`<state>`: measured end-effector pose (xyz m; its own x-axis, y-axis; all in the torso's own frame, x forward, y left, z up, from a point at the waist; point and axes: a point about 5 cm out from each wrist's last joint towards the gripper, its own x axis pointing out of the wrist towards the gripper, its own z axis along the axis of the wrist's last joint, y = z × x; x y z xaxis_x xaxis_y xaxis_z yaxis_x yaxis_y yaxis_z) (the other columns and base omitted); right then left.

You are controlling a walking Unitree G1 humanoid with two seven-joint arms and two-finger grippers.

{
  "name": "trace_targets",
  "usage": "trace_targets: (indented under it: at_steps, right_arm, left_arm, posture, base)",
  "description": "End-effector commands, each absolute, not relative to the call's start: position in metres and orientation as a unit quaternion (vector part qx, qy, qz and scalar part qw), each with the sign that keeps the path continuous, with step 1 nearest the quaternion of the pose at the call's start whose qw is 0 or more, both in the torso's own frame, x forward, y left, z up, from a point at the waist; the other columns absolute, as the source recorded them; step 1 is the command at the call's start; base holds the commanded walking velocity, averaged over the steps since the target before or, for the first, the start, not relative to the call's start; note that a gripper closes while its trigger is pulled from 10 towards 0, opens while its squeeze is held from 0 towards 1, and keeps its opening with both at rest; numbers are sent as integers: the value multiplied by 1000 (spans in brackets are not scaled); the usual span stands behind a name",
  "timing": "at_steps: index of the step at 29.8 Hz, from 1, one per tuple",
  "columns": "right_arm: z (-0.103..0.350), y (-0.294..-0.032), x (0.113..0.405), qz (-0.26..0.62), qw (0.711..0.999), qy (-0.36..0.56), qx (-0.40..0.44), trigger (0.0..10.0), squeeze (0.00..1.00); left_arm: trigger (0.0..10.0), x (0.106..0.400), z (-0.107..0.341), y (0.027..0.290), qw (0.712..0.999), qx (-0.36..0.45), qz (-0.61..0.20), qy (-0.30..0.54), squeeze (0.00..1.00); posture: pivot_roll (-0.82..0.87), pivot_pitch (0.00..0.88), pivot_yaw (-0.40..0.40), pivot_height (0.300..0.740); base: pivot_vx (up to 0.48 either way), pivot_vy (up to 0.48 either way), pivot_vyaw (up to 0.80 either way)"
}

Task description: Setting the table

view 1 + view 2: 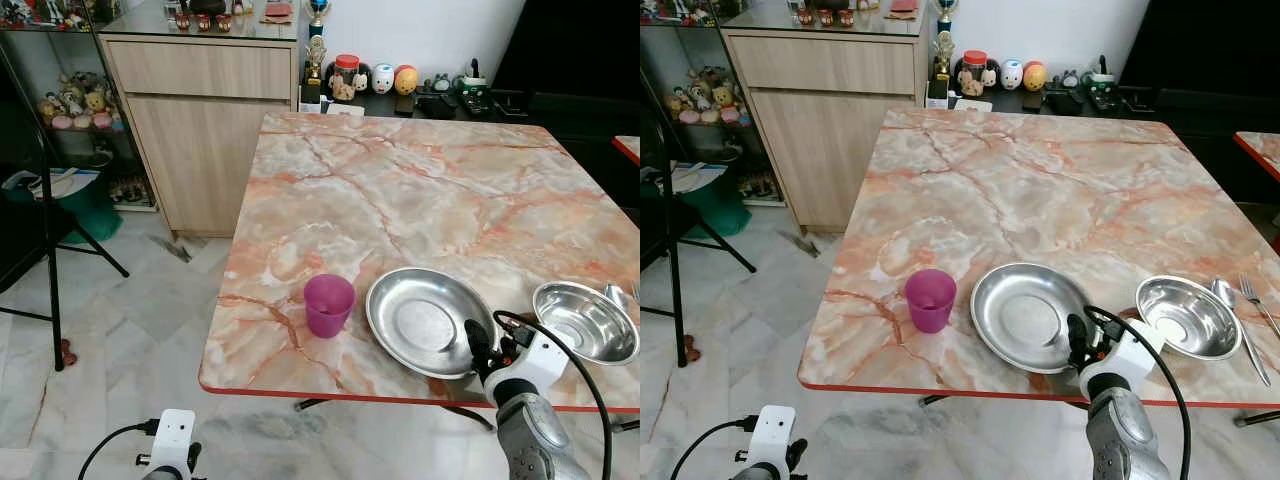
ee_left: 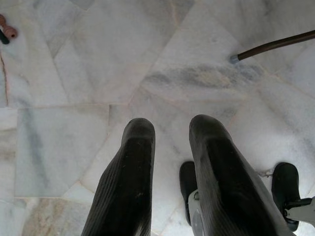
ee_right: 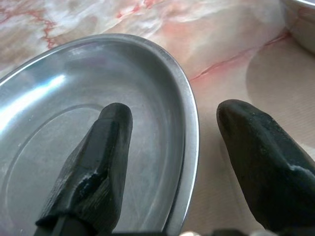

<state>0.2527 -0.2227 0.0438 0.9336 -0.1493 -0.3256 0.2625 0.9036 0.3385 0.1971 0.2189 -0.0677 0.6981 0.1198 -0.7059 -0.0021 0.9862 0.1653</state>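
Nearest the camera, the right gripper (image 3: pixel 174 162) hovered at the near edge of the marble table (image 1: pixel 400 190), its fingers (image 3: pixel 96 167) spread apart and straddling the rim of the steel plate (image 1: pixel 425 320). That plate was shallow, round and shiny, lying flat between a purple cup (image 1: pixel 328 305) and a steel bowl (image 1: pixel 585 320). Low over the floor, the left gripper (image 2: pixel 170 182) hung with its fingers slightly apart.

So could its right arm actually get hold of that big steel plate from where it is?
Probably yes. The right gripper is open at the near rim of the steel plate, one finger over the inside and one outside, with nothing between them. The purple cup and steel bowl stand clear.
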Motion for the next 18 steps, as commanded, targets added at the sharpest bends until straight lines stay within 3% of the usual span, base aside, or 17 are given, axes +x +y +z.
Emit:
trace_targets:
  at_steps: [1,11,12,13,14,18]
  right_arm:
    - [41,-223,254,-108,963,160,187,10000,0]
    - [33,-222,250,-119,952,183,216,10000,0]
    - [31,-221,249,-121,948,188,225,1961,0]
    - [31,-220,249,-122,947,187,231,1961,0]
    - [31,-220,249,-122,947,184,232,0,0]
    - [34,-221,251,-124,948,177,234,0,0]
  left_arm:
    - [10000,202,-64,219,922,80,37,377,0]
    - [10000,204,-63,220,923,84,32,373,0]
    - [10000,205,-63,220,924,85,31,371,0]
    - [10000,205,-62,220,924,85,31,371,0]
    - [10000,206,-62,220,924,85,31,370,0]
    - [10000,207,-62,219,925,88,29,369,0]
  posture:
    - [60,0,-75,724]
    - [60,0,-72,724]
    - [62,0,-72,724]
    - [62,0,-72,724]
    - [62,0,-72,724]
    - [62,0,-72,724]
  base:
    - [0,0,0]
    - [0,0,0]
    - [0,0,0]
    - [0,0,0]
    - [0,0,0]
    - [0,0,0]
